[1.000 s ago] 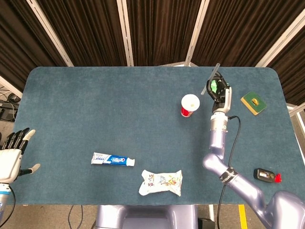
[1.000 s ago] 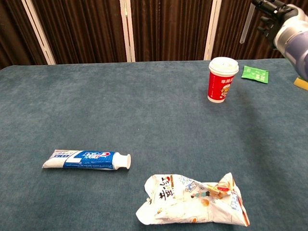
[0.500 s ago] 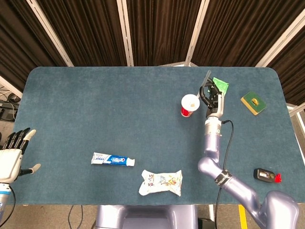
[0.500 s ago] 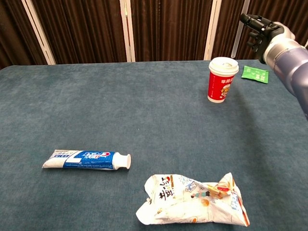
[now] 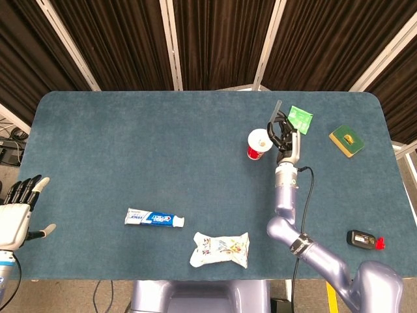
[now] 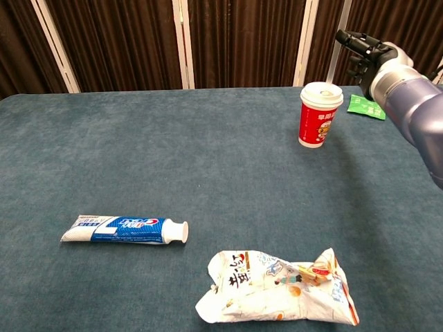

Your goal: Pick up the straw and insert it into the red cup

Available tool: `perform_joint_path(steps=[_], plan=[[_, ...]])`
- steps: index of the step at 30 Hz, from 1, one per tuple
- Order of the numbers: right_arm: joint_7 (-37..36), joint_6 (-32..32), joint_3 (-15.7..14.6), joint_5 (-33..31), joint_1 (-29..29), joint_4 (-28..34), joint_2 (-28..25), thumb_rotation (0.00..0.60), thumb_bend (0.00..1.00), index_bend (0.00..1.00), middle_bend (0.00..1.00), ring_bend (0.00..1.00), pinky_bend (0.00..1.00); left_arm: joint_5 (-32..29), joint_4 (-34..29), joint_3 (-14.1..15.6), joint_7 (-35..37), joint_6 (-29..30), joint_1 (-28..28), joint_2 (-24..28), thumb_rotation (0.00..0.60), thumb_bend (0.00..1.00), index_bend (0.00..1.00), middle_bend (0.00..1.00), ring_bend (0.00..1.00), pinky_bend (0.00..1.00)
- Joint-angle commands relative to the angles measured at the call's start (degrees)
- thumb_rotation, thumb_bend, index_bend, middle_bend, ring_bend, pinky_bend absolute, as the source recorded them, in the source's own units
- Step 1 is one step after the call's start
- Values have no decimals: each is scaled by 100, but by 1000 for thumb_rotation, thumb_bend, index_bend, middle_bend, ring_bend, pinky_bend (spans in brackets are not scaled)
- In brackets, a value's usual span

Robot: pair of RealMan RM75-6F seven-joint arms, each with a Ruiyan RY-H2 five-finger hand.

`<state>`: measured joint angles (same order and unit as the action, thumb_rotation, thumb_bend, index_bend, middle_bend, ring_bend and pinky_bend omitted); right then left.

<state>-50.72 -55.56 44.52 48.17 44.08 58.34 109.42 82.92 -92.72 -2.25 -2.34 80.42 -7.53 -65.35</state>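
Note:
The red cup [image 5: 258, 144] with a white lid stands upright at the right back of the blue table [image 5: 130, 150]; in the chest view the cup [image 6: 320, 115] is at the upper right. My right hand [image 5: 284, 131] hovers just right of the cup and pinches the thin clear straw [image 5: 274, 111], which slants up and away above the lid. In the chest view that hand [image 6: 361, 52] is above and right of the cup, and the straw is hard to pick out against the curtain. My left hand [image 5: 17, 212] hangs open off the table's left front edge.
A green packet [image 5: 300, 119] lies just behind the right hand, with a green and yellow sponge [image 5: 346, 141] further right. A toothpaste tube [image 5: 154, 218] and a crumpled snack bag [image 5: 221, 250] lie near the front. A black object with a red tip [image 5: 365, 240] sits front right.
My right hand has carried the straw leftward toward the cup, uncovering the green packet. The left hand has stayed still.

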Motion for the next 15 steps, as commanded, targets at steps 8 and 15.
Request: perform_joint_path(steps=[8,15], plan=[[16,4,12,-12,7,5,45,600,422,597,210,0,0,1,-3,4,5,-9,-5,1,600,0,0,0,0,0],[70,75,0,-45,11,-11,58,600,417,597,210,0,0,-14,-15,4,21,-21,-6,4,600,0,0,0,0,0]])
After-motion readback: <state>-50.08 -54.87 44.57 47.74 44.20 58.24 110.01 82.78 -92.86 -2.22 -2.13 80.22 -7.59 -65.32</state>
